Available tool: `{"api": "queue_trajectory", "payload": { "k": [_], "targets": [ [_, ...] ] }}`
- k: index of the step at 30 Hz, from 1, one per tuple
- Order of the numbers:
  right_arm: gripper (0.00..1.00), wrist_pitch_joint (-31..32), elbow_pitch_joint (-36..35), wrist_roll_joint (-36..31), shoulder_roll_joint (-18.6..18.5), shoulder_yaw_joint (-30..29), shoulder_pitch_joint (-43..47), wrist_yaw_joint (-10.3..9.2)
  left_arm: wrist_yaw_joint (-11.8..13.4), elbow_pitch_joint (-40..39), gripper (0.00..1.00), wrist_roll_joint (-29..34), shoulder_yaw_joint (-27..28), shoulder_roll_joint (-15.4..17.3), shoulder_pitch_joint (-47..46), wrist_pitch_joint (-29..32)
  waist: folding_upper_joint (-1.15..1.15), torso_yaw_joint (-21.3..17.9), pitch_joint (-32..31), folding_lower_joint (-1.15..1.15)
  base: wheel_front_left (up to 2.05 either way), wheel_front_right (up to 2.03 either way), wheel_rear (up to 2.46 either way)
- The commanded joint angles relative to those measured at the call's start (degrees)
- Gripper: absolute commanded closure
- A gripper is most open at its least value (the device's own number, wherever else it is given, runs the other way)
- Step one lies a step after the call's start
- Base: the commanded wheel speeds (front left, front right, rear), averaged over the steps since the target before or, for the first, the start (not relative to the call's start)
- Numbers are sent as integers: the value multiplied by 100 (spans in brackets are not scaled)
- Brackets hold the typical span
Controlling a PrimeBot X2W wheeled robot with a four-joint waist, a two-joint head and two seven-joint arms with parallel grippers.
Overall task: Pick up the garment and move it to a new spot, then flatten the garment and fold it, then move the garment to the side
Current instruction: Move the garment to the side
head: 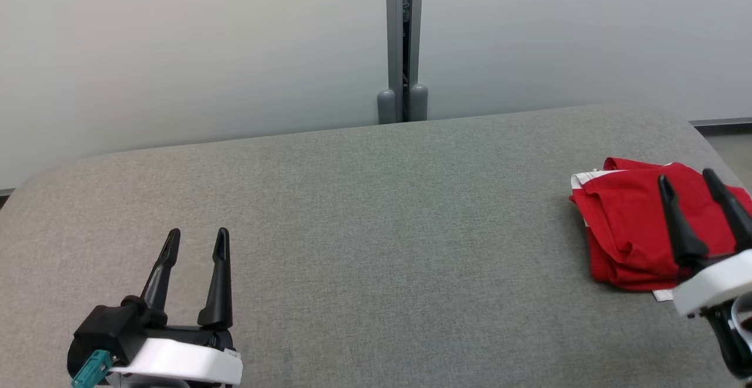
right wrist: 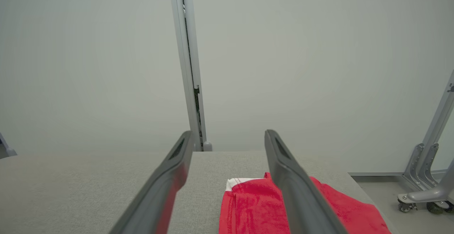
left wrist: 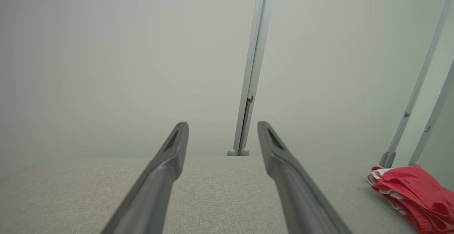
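Note:
The garment (head: 628,223) is red with white trim and lies folded into a compact bundle near the right edge of the grey padded table (head: 376,229). My right gripper (head: 688,179) hovers above the garment, fingers spread and open, holding nothing. In the right wrist view the garment (right wrist: 248,205) lies below and between the open fingers (right wrist: 283,163). My left gripper (head: 197,241) stands open over the table's lower left, far from the cloth. The left wrist view has the garment (left wrist: 415,191) at the far right, beyond the open left gripper (left wrist: 222,126).
A pale partition wall with a grey post (head: 403,41) runs behind the table. The table's right edge drops to the floor (head: 731,147) just past the garment. Grey wheeled frame legs (right wrist: 425,177) stand on the floor to the right.

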Motion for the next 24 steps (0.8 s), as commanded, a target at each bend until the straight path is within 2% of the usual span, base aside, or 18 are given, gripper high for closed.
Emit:
{"api": "queue_trajectory", "payload": {
  "k": [1, 7, 11, 24],
  "targets": [
    [0, 36, -274, -315, 164, -265, 392, -1, 35, 14, 0, -101, 53, 11, 77, 38, 0, 61, -12, 0, 0, 0, 0],
    [0, 216, -1060, -1026, 1057, -914, 1403, -1, 227, 323, 0, 56, 43, 58, 121, 75, 0, 178, 12, 0, 0, 0, 0],
    [0, 331, -1363, -1273, 1437, -1040, 1781, 0, 264, 627, 0, 76, 118, 106, 103, 29, 0, 230, 22, 0, 0, 0, 0],
    [0, 510, -1775, -1507, 1631, -1003, 1865, -1, 199, 971, 0, 133, 152, 21, 9, -98, 0, 275, 6, 0, 0, 0, 0]
  ]
}}
